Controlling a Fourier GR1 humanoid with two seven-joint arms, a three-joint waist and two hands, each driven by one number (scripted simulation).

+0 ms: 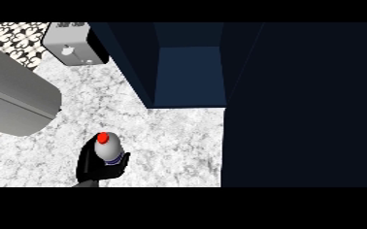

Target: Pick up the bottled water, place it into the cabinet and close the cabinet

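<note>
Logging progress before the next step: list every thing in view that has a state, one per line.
bottled water: upright, red cap on, held off to the left of the cabinet.
left hand: curled round the bottled water.
cabinet: open, nothing seen on its blue inside.
cabinet door: swung open, filling the view's right side.
right hand: not in view.

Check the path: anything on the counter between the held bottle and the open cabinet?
Nothing visible. The left hand is curled round the bottled water, and only bare marble counter lies between it and the open cabinet. The open cabinet door stands to the right of that path. The right hand is not in view.
</note>
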